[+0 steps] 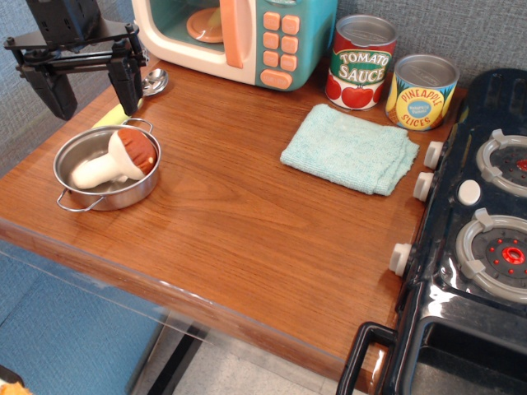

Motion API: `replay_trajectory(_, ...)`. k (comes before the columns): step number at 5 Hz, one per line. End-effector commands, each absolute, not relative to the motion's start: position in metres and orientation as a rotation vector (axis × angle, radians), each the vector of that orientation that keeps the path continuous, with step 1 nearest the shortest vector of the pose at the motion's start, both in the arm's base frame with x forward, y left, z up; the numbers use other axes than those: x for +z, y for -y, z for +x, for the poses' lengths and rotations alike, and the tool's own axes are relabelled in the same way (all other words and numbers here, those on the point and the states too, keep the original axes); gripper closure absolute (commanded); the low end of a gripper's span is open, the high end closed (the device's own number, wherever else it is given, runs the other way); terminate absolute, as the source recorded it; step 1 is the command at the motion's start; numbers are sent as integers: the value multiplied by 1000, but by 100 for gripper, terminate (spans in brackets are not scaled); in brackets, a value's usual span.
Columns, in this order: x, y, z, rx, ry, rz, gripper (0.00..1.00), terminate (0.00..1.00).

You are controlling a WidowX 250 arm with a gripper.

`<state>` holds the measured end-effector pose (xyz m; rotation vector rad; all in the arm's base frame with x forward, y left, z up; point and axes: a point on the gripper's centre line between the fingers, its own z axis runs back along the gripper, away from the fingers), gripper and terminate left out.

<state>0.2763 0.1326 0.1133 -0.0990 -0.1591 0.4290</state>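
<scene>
My gripper [92,97] hangs open above the table's left side, its two black fingers [125,82] spread wide with nothing between them. Just below and slightly in front of it sits a small steel pot [67,153] with two wire handles. Inside the pot lies a toy mushroom [117,160] on its side, brown cap to the right and white stem pointing left. The gripper is apart from both. A metal spoon [153,82] with a yellow handle lies behind the pot, partly hidden by the right finger.
A toy microwave [263,37] with its door closed stands at the back. A tomato sauce can [360,62] and a pineapple slices can [421,91] stand right of it. A light blue cloth [349,148] lies flat nearby. A black toy stove [478,239] borders the right edge.
</scene>
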Motion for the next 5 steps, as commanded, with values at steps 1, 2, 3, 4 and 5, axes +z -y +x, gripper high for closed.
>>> replay_trajectory(1, 113, -133, 276, 429, 159, -99, 0, 0)
replay_trajectory(2, 105, -157, 303, 475, 141, -70, 0, 0)
replay_trajectory(3, 100, -185, 330, 484, 220, -61, 0, 0)
replay_trajectory(4, 82, -206, 347, 523, 229, -5, 0, 0)
replay_trajectory(5, 71, -215, 370, 458, 235, 41, 0, 0)
